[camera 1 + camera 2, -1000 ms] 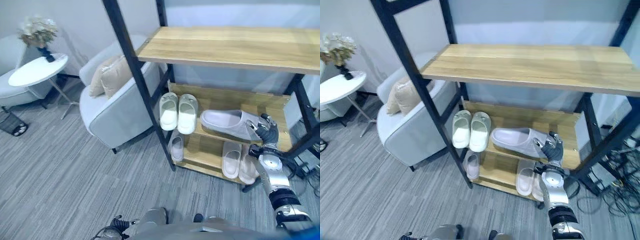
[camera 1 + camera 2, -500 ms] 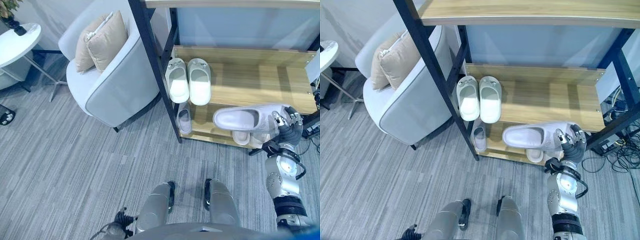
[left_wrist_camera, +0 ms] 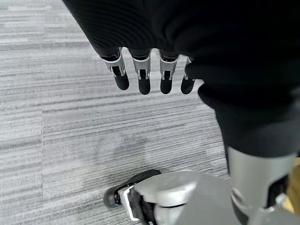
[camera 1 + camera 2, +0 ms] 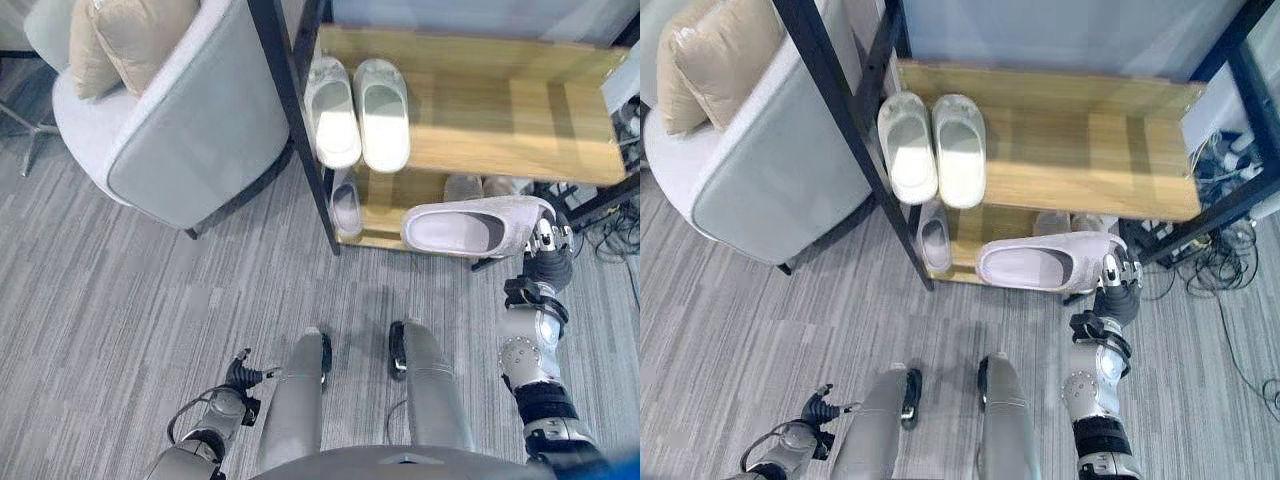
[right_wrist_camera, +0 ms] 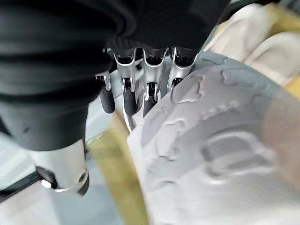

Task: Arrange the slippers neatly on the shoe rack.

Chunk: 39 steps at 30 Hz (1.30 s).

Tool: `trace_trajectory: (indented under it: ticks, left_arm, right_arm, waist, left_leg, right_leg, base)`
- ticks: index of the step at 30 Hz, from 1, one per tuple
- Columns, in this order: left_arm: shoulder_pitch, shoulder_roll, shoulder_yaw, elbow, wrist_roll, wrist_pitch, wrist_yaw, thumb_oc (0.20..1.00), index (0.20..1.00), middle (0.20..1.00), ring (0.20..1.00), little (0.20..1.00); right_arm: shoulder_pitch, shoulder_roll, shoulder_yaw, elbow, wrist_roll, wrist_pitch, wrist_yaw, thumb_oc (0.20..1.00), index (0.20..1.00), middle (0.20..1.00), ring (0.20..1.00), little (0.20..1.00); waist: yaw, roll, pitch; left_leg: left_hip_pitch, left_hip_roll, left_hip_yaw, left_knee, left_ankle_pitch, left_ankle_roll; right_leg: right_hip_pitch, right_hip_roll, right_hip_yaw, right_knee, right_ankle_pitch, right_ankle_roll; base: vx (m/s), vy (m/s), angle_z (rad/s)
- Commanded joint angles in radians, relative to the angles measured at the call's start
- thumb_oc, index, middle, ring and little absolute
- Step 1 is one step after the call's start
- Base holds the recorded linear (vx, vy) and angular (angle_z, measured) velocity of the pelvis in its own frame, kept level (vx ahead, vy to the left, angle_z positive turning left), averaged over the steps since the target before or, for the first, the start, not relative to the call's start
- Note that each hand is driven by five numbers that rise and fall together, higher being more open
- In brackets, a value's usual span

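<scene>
Right hand (image 4: 545, 262) grips the toe end of a pale grey slipper (image 4: 470, 225), fingers curled round it, holding it in the air in front of the shoe rack (image 4: 470, 105), level with its lower tier; that is my read from the left eye view. From the right wrist view, fingers (image 5: 129, 101) wrap the embossed sole (image 5: 211, 154), which looks like light, bendy foam, so I judge this end grip will sag. Left hand (image 3: 150, 77) hangs relaxed over carpet (image 3: 70, 131).

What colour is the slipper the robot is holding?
Pale lilac-grey; the slipper in the right hand shows best in the left eye view.
</scene>
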<state>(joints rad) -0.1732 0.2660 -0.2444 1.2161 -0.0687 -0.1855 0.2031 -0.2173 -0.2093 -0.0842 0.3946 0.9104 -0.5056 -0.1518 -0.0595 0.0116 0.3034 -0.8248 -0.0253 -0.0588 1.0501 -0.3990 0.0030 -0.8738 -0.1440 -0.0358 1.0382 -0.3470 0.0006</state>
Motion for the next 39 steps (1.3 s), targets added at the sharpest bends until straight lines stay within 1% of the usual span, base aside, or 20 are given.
trace_trajectory:
  ticks: [1, 3, 4, 5, 6, 11, 13, 16, 20, 21, 24, 25, 27, 28, 30, 32, 34, 35, 36, 39]
  left_arm:
    - [0.052, -0.049, -0.063, 0.011, -0.034, -0.032, 0.014, 1.0, 1.0, 1.0, 1.0, 1.0]
    - [0.05, -0.05, -0.064, 0.007, -0.05, -0.035, 0.02, 1.0, 1.0, 1.0, 1.0, 1.0]
    - [0.045, -0.046, -0.065, -0.012, -0.069, -0.044, 0.031, 1.0, 1.0, 1.0, 1.0, 1.0]
    - [0.045, -0.045, -0.067, -0.025, -0.078, -0.048, 0.034, 1.0, 1.0, 1.0, 1.0, 1.0]
    - [0.039, -0.04, -0.075, -0.068, -0.105, -0.06, 0.052, 1.0, 1.0, 1.0, 1.0, 1.0]
    - [0.023, -0.011, -0.106, -0.209, -0.152, -0.099, 0.091, 1.0, 1.0, 1.0, 1.0, 1.0]
    - [0.024, 0.003, -0.111, -0.267, -0.166, -0.109, 0.104, 1.0, 1.0, 1.0, 1.0, 1.0]
    - [0.022, 0.026, -0.108, -0.34, -0.185, -0.136, 0.135, 1.0, 1.0, 1.0, 1.0, 1.0]
    - [0.039, 0.047, -0.12, -0.426, -0.176, -0.154, 0.175, 1.0, 1.0, 1.0, 1.0, 1.0]
    - [0.037, 0.058, -0.12, -0.465, -0.181, -0.168, 0.189, 1.0, 1.0, 1.0, 1.0, 1.0]
    - [0.023, 0.076, -0.109, -0.511, -0.179, -0.188, 0.229, 1.0, 1.0, 1.0, 1.0, 1.0]
    - [0.017, 0.093, -0.101, -0.549, -0.18, -0.206, 0.252, 1.0, 1.0, 1.0, 1.0, 1.0]
    - [0.008, 0.11, -0.097, -0.58, -0.177, -0.218, 0.27, 1.0, 1.0, 1.0, 1.0, 1.0]
    - [0.004, 0.113, -0.094, -0.591, -0.177, -0.219, 0.272, 1.0, 1.0, 1.0, 1.0, 1.0]
    - [-0.005, 0.142, -0.093, -0.649, -0.168, -0.237, 0.284, 1.0, 1.0, 1.0, 1.0, 1.0]
    - [-0.007, 0.172, -0.097, -0.688, -0.174, -0.246, 0.287, 1.0, 1.0, 1.0, 1.0, 1.0]
    - [0.009, 0.204, -0.109, -0.728, -0.176, -0.26, 0.285, 1.0, 1.0, 1.0, 1.0, 1.0]
    - [0.023, 0.217, -0.112, -0.756, -0.191, -0.265, 0.283, 1.0, 1.0, 1.0, 1.0, 1.0]
    - [0.022, 0.217, -0.111, -0.756, -0.191, -0.265, 0.283, 1.0, 1.0, 1.0, 1.0, 1.0]
    - [0.032, 0.245, -0.119, -0.811, -0.196, -0.275, 0.268, 1.0, 1.0, 1.0, 1.0, 1.0]
  right_arm:
    - [0.022, -0.028, -0.027, -0.112, 0.024, -0.077, -0.008, 0.2, 0.2, 0.2, 0.2, 0.2]
    - [0.013, -0.028, -0.025, -0.111, 0.027, -0.087, -0.016, 0.2, 0.2, 0.2, 0.2, 0.2]
    - [0.0, -0.033, -0.022, -0.103, 0.023, -0.091, -0.027, 0.2, 0.2, 0.2, 0.2, 0.2]
    - [-0.008, -0.036, -0.019, -0.107, 0.015, -0.093, -0.036, 0.2, 0.2, 0.2, 0.2, 0.2]
    - [-0.033, -0.048, -0.018, -0.117, -0.015, -0.098, -0.07, 0.2, 0.2, 0.2, 0.2, 0.2]
    - [-0.161, -0.103, -0.007, -0.093, -0.111, -0.114, -0.171, 0.2, 0.2, 0.2, 0.2, 0.2]
    - [-0.217, -0.136, 0.008, -0.084, -0.162, -0.106, -0.211, 0.2, 0.2, 0.2, 0.2, 0.2]
    - [-0.276, -0.177, 0.024, -0.071, -0.22, -0.088, -0.241, 0.2, 0.2, 0.2, 0.2, 0.2]
    - [-0.34, -0.207, 0.048, -0.061, -0.272, -0.075, -0.279, 0.2, 0.2, 0.2, 0.2, 0.2]
    - [-0.36, -0.221, 0.049, -0.067, -0.285, -0.078, -0.288, 0.2, 0.2, 0.2, 0.2, 0.2]
    - [-0.388, -0.242, 0.053, -0.071, -0.3, -0.084, -0.302, 0.2, 0.2, 0.2, 0.2, 0.2]
    - [-0.416, -0.272, 0.057, -0.049, -0.311, -0.08, -0.312, 0.2, 0.2, 0.2, 0.2, 0.2]
    - [-0.451, -0.309, 0.074, -0.016, -0.323, -0.069, -0.315, 0.2, 0.2, 0.2, 0.2, 0.2]
    - [-0.461, -0.318, 0.083, -0.008, -0.323, -0.068, -0.315, 0.2, 0.2, 0.2, 0.2, 0.2]
    - [-0.519, -0.365, 0.107, 0.039, -0.332, -0.055, -0.323, 0.2, 0.2, 0.2, 0.2, 0.2]
    - [-0.613, -0.434, 0.171, 0.158, -0.322, -0.025, -0.319, 0.2, 0.2, 0.2, 0.2, 0.2]
    - [-0.719, -0.495, 0.264, 0.268, -0.326, 0.023, -0.305, 0.2, 0.2, 0.2, 0.2, 0.2]
    - [-0.785, -0.508, 0.316, 0.317, -0.326, 0.041, -0.303, 0.2, 0.2, 0.2, 0.2, 0.2]
    - [-0.788, -0.508, 0.317, 0.319, -0.325, 0.04, -0.303, 0.2, 0.2, 0.2, 0.2, 0.2]
    - [-0.867, -0.525, 0.386, 0.394, -0.323, 0.066, -0.297, 0.2, 0.2, 0.2, 0.2, 0.2]
  waist:
    - [0.021, 0.028, -0.044]
    - [0.024, 0.032, -0.044]
    - [0.023, 0.038, -0.041]
    - [0.024, 0.04, -0.042]
    - [0.025, 0.05, -0.042]
    - [0.052, 0.076, -0.062]
    - [0.067, 0.08, -0.072]
    - [0.084, 0.077, -0.082]
    - [0.101, 0.074, -0.089]
    - [0.104, 0.073, -0.088]
    - [0.11, 0.072, -0.086]
    - [0.112, 0.072, -0.083]
    - [0.111, 0.065, -0.066]
    - [0.111, 0.063, -0.058]
    - [0.116, 0.059, -0.027]
    - [0.129, 0.055, -0.005]
    - [0.144, 0.051, 0.024]
    - [0.153, 0.051, 0.044]
    - [0.152, 0.05, 0.047]
    - [0.163, 0.048, 0.067]
  left_leg:
    - [0.043, 0.035, -0.028, -0.104, 0.029, 0.017]
    - [-0.003, 0.032, -0.025, -0.073, 0.022, 0.019]
    - [-0.062, 0.026, -0.022, -0.037, 0.015, 0.019]
    - [-0.089, 0.024, -0.022, -0.019, 0.013, 0.018]
    - [-0.176, 0.017, -0.024, 0.029, 0.006, 0.021]
    - [-0.365, 0.002, -0.033, 0.129, -0.013, 0.034]
    - [-0.434, -0.005, -0.038, 0.179, -0.025, 0.039]
    - [-0.517, -0.025, -0.045, 0.248, -0.038, 0.038]
    - [-0.639, -0.044, -0.041, 0.372, -0.068, 0.037]
    - [-0.67, -0.049, -0.04, 0.413, -0.084, 0.037]
    - [-0.72, -0.052, -0.033, 0.489, -0.114, 0.04]
    - [-0.743, -0.055, -0.03, 0.539, -0.129, 0.04]
    - [-0.745, -0.055, -0.023, 0.592, -0.161, 0.036]
    - [-0.745, -0.054, -0.018, 0.611, -0.168, 0.037]
    - [-0.745, -0.051, -0.012, 0.662, -0.195, 0.035]
    - [-0.745, -0.051, -0.004, 0.707, -0.216, 0.033]
    - [-0.745, -0.045, 0.001, 0.762, -0.239, 0.029]
    - [-0.745, -0.044, 0.0, 0.791, -0.254, 0.029]
    - [-0.745, -0.044, 0.001, 0.793, -0.254, 0.029]
    - [-0.745, -0.047, 0.0, 0.816, -0.267, 0.027]
  right_leg:
    - [0.118, -0.017, 0.059, -0.121, 0.008, 0.034]
    - [0.069, -0.016, 0.065, -0.092, 0.001, 0.031]
    - [0.017, -0.015, 0.072, -0.06, -0.005, 0.029]
    - [-0.011, -0.015, 0.076, -0.044, -0.007, 0.028]
    - [-0.097, -0.014, 0.087, 0.005, -0.013, 0.024]
    - [-0.291, -0.019, 0.109, 0.129, -0.033, 0.018]
    - [-0.363, -0.025, 0.115, 0.181, -0.042, 0.015]
    - [-0.442, -0.033, 0.118, 0.257, -0.056, 0.011]
    - [-0.559, -0.035, 0.13, 0.382, -0.077, 0.008]
    - [-0.591, -0.034, 0.138, 0.416, -0.088, 0.006]
    - [-0.643, -0.032, 0.148, 0.489, -0.108, 0.004]
    - [-0.665, -0.034, 0.151, 0.533, -0.114, 0.004]
    - [-0.676, -0.03, 0.16, 0.586, -0.131, 0.003]
    - [-0.68, -0.028, 0.166, 0.61, -0.134, 0.003]
    - [-0.68, -0.028, 0.174, 0.655, -0.148, 0.0]
    - [-0.686, -0.027, 0.181, 0.706, -0.162, -0.003]
    - [-0.689, -0.025, 0.193, 0.762, -0.177, -0.007]
    - [-0.695, -0.022, 0.206, 0.804, -0.191, -0.013]
    - [-0.695, -0.022, 0.207, 0.806, -0.191, -0.013]
    - [-0.695, -0.022, 0.221, 0.838, -0.2, -0.019]
  base:
    - [0.0, 0.0, 0.0]
    - [0.0, 0.001, -0.02]
    - [0.0, 0.0, 0.0]
    - [0.0, 0.0, 0.0]
    - [0.0, 0.0, 0.0]
    - [0.05, 0.019, 0.01]
    - [0.09, 0.031, 0.06]
    - [0.13, 0.002, 0.13]
    - [0.13, 0.019, 0.15]
    - [0.12, 0.028, 0.01]
    - [0.1, 0.023, -0.01]
    - [0.1, 0.017, -0.03]
    - [0.1, 0.02, -0.03]
    - [0.09, 0.023, -0.02]
    - [0.05, 0.019, -0.02]
    - [0.04, 0.021, -0.03]
    - [0.05, 0.019, 0.02]
    - [0.04, 0.015, 0.05]
    - [0.03, 0.014, 0.06]
    - [0.0, 0.001, 0.02]
